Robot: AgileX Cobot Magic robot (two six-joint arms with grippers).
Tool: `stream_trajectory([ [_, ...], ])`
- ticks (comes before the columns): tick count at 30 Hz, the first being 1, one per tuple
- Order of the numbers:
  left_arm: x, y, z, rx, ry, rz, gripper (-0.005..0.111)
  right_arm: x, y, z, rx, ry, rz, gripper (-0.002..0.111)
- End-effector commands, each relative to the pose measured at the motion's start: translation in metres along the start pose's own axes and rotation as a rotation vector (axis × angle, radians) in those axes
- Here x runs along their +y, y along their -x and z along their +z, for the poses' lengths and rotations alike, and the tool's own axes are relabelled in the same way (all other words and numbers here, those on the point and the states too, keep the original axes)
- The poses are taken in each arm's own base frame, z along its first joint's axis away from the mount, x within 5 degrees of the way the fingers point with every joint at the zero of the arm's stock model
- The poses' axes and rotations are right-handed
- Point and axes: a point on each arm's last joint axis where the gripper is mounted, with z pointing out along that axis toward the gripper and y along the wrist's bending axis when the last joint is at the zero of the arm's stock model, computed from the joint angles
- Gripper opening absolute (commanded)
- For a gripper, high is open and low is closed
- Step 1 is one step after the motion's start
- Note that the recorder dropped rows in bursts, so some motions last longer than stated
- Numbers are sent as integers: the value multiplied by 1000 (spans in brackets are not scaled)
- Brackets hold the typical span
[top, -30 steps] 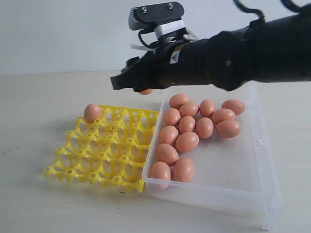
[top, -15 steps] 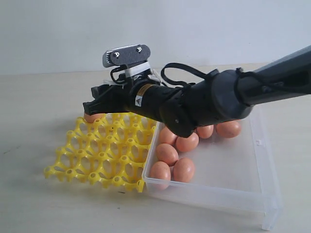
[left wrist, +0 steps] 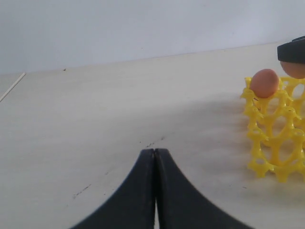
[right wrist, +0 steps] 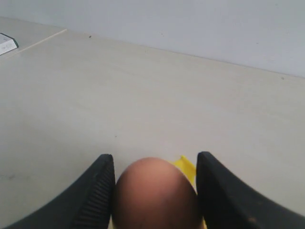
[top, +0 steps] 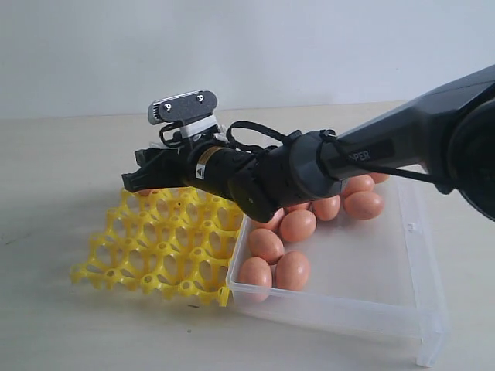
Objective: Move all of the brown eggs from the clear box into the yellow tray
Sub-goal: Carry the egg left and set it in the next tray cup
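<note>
Far to the left, out of the wide shot, the left gripper (left wrist: 155, 155) sits low over the bare pale table (left wrist: 95, 119). Its two black fingers are pressed flat together with nothing between them.

Just right of it lies the yellow tray (top: 155, 255), flat on the table with nearly all of its cups open. One brown egg (left wrist: 264, 82) sits upright in a cup at the tray's far-left corner. In the wide shot that egg is hidden behind the arm.

Over that same far-left corner hangs the right gripper (top: 143, 178), which has reached across from the right side. Its arm crosses above the far end of the box. It is pinching a second egg (right wrist: 155, 195), with a ribbed finger (right wrist: 102, 191) against each flank and the rounded end poking out in front. From the left arm's camera this held egg shows just beside the seated one, above the tray. I cannot tell whether it touches the plastic. A bit of yellow shows just past it between the fingers.

To the right of the tray, touching its edge, stands the clear box (top: 387, 270). The remaining brown eggs (top: 298, 226) are bunched along its left and far parts. Seven or so are in plain sight, and any others are behind the arm. The box's near-right floor is bare.
</note>
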Motion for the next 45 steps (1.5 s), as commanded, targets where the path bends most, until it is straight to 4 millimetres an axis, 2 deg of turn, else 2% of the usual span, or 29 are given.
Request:
stream_trajectory([
  [1, 0, 3, -1, -23, -1, -11, 0, -9, 3, 3, -16, -14, 2, 0],
  [7, 0, 3, -1, -23, -1, -11, 0, -19, -2, 5, -5, -34, 12, 0],
  [17, 0, 3, -1, -23, -1, -11, 0, -24, -11, 8, 18, -42, 10, 0],
  [22, 0, 3, -1, -23, -1, -11, 0, -23, -11, 8, 13, -38, 6, 14],
  [31, 0, 3, -1, -23, -1, -11, 0, -23, -10, 8, 0, -35, 6, 53],
  [34, 0, 3, -1, -23, -1, -11, 0, -23, -10, 8, 0, -35, 6, 57],
  [41, 0, 3, -1, -23, -1, -11, 0, -23, -8, 7, -5, -35, 6, 57],
  [45, 0, 3, -1, -23, -1, -11, 0, -20, 11, 0, -25, -35, 3, 57],
])
